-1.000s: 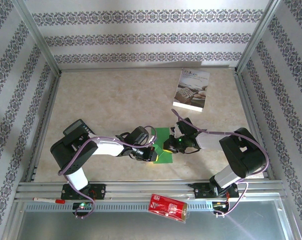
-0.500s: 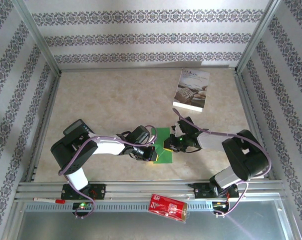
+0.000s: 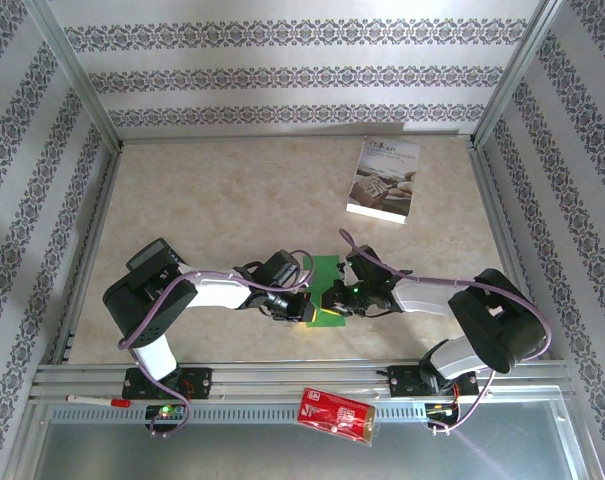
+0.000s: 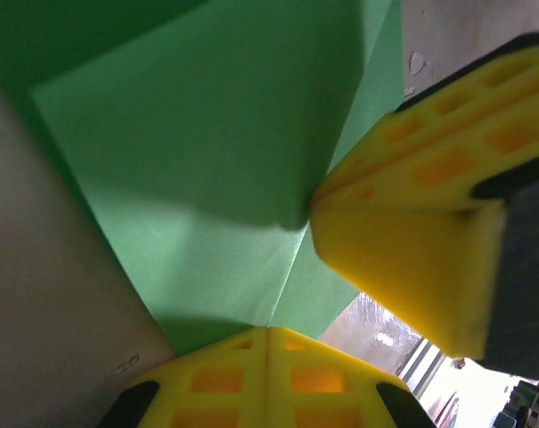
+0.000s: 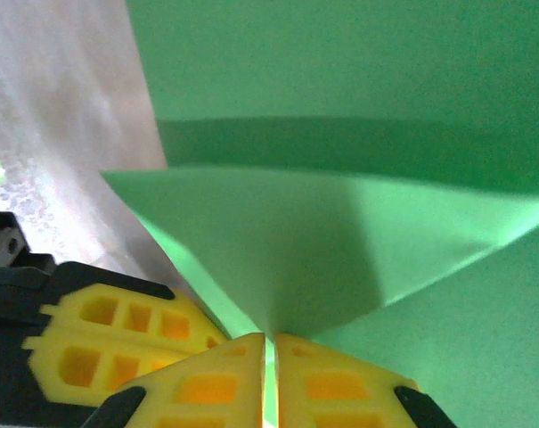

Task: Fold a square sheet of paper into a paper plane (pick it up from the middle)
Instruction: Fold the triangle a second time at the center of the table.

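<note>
Top external view: green sheet between two hands

Partly folded, the square sheet of paper [image 3: 325,270] lies on the worktop [image 3: 232,200] near the arm bases, between both hands. The right hand [image 5: 269,343] pinches a raised flap. The left hand [image 4: 267,337] is closed tight, its tips touching the sheet's edge.

From above, the square sheet of paper [image 3: 326,272] is largely covered by the left gripper [image 3: 304,312] and right gripper [image 3: 334,298]; the print on the booklet [image 3: 384,180] cannot be read.
</note>
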Robot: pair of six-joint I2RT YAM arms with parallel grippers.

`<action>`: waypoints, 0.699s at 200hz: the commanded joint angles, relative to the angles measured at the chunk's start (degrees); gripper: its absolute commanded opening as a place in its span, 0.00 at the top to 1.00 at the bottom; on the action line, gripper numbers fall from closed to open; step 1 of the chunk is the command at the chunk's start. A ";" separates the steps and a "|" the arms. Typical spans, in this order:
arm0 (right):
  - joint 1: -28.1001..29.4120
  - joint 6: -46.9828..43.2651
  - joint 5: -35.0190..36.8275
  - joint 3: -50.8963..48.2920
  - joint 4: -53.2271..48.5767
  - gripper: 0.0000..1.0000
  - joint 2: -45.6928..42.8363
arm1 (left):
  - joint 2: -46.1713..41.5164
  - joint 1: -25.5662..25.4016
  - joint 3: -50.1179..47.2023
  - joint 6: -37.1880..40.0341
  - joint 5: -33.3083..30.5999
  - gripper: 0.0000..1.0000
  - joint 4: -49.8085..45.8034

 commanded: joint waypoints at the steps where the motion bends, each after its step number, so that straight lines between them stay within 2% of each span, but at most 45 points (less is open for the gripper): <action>1: 1.17 3.51 1.68 -1.38 2.87 0.88 -0.61 | 5.02 -0.39 -3.41 -0.19 -5.12 1.00 -11.17; 140: 4.19 9.61 3.15 -3.04 8.14 0.89 3.78 | 5.21 -0.39 -3.72 0.39 -5.50 1.00 -10.98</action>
